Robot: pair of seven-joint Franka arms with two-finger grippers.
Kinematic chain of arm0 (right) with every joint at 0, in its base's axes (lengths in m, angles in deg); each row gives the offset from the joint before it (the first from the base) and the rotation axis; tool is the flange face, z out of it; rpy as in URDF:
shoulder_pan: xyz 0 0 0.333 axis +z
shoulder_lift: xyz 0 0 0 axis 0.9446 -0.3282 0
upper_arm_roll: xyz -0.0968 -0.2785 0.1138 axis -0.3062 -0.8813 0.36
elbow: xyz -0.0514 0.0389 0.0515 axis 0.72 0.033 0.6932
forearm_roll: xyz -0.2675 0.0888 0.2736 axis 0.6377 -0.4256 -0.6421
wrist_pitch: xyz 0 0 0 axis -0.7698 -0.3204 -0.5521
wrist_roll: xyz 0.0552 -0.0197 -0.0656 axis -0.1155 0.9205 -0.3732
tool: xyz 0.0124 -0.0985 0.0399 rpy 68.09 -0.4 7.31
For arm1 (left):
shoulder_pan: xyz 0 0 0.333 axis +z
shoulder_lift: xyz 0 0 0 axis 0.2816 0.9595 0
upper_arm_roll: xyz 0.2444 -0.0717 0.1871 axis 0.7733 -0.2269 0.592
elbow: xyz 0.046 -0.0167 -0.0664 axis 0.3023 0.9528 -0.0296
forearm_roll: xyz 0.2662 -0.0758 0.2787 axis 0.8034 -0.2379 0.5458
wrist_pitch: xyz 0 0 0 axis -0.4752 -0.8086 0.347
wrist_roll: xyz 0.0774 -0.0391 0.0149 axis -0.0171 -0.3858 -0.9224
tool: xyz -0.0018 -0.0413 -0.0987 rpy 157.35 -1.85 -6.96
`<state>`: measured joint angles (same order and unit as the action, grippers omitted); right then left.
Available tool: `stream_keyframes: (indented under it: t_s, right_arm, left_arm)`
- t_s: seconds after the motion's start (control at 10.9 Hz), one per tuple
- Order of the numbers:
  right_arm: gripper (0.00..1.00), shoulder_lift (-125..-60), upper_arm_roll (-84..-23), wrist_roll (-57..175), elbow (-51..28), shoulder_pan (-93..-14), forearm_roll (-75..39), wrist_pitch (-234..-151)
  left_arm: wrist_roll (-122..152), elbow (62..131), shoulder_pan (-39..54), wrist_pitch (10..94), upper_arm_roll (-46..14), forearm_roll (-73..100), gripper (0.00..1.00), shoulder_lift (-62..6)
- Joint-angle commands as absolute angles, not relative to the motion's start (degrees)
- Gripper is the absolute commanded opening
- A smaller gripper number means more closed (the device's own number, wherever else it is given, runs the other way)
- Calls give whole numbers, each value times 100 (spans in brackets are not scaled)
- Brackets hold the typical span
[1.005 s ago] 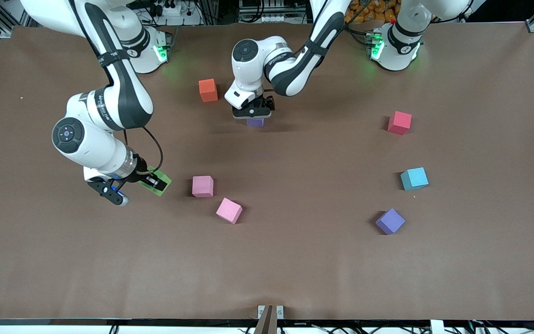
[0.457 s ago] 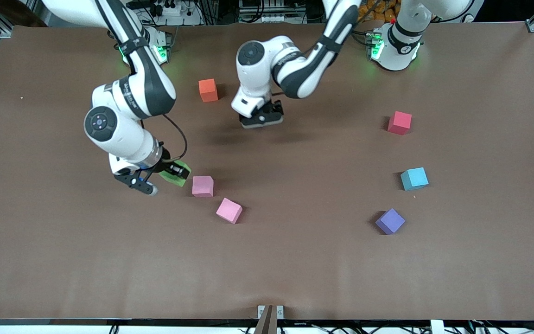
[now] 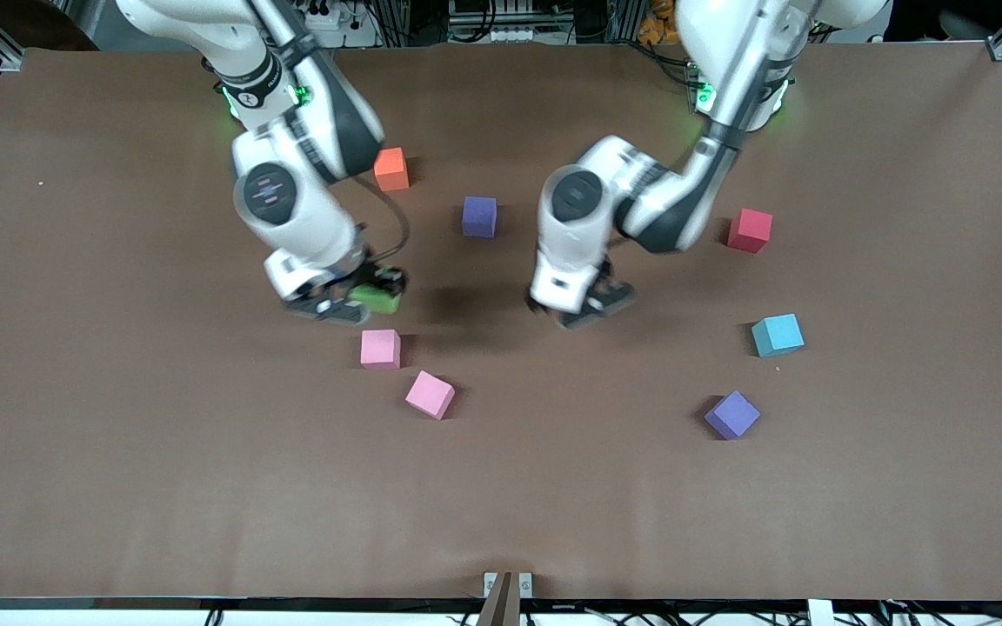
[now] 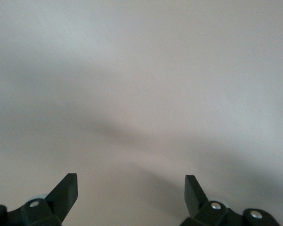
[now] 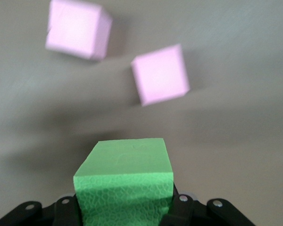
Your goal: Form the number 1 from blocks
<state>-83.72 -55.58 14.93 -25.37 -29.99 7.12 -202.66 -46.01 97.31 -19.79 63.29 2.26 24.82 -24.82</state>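
Note:
My right gripper (image 3: 360,302) is shut on the green block (image 3: 378,298) and holds it over the table beside the two pink blocks (image 3: 380,349) (image 3: 430,394). The right wrist view shows the green block (image 5: 125,181) clamped between the jaws, with both pink blocks (image 5: 78,29) (image 5: 160,74) past it. One purple block (image 3: 479,216) rests mid-table. A second purple block (image 3: 732,415) and the cyan block (image 3: 778,335) lie toward the left arm's end. My left gripper (image 3: 592,304) is open over bare table, and its fingers (image 4: 66,193) hold nothing.
An orange cube (image 3: 391,168) sits near the right arm's base. A red cube (image 3: 750,229) lies toward the left arm's end, farther from the front camera than the cyan block. The brown table (image 3: 205,487) stretches wide along the front camera's edge.
The left gripper has left the purple block on the table and swung toward the left arm's end. The right arm has carried the green block toward the table's middle, near the pink blocks.

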Motion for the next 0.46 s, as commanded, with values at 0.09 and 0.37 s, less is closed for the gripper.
stream_keyframes:
  t_s: [0.09,0.37]
  right_arm:
    - [55,-8226,-5599,1173,-3087,-2217,643,-20709]
    - [55,-8655,-5590,989,-3186,-1828,626,-21404]
  left_arm:
    - [-4101,9311,-812,6165,123,2631,100,-2320]
    - [-2960,9363,130,6121,96,2613,100,-2312]
